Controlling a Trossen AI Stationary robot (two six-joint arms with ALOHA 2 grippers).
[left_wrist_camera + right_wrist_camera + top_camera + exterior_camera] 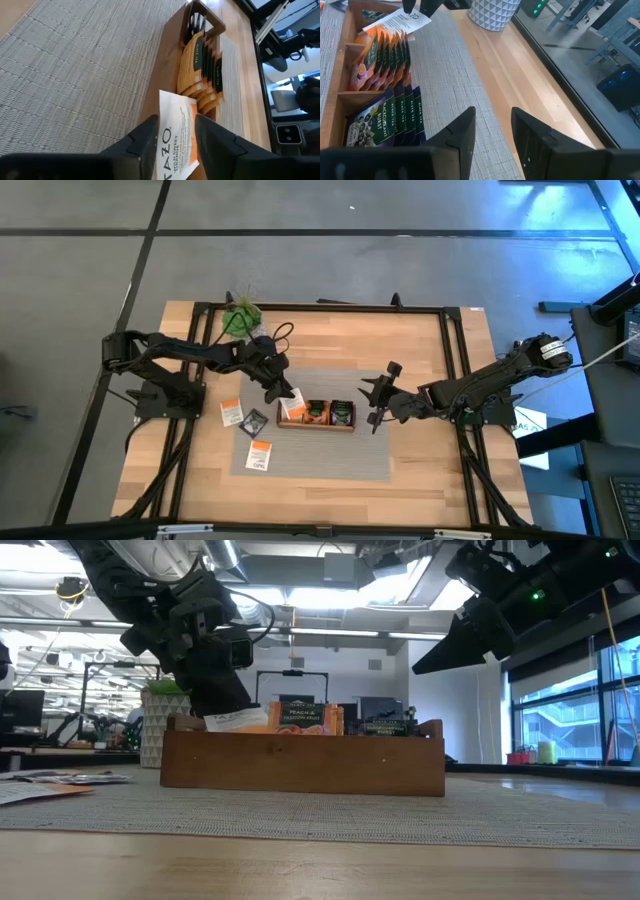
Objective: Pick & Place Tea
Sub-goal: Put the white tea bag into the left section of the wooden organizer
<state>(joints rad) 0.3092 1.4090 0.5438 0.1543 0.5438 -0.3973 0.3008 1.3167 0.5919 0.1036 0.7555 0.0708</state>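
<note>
The brown wooden tray [316,427] stands on a grey mat; orange tea sachets [385,55] stand upright in its middle compartment and dark ones [390,117] in its right one. A white-and-orange tea sachet [175,135] lies nearly level over the tray's left end [237,720]. My left gripper [176,120] is right at it, one finger at each of its side edges, the fingers apart. My right gripper [373,394] hovers open past the tray's right end, with nothing between its fingers [493,112]. My left gripper comes slanting down from the table's left, and the white-and-orange sachet's near end [172,155] lies face up in the gap between its fingers. I cannot tell whether the fingers touch its side edges. Its far corner [167,97] reaches over the tray's left compartment.
Three loose sachets lie on the mat left of the tray: two white-and-orange ones and a dark one [254,421]. A small green plant [241,317] in a white pot [492,12] stands at the far edge. Bare mat [330,460] lies nearer.
</note>
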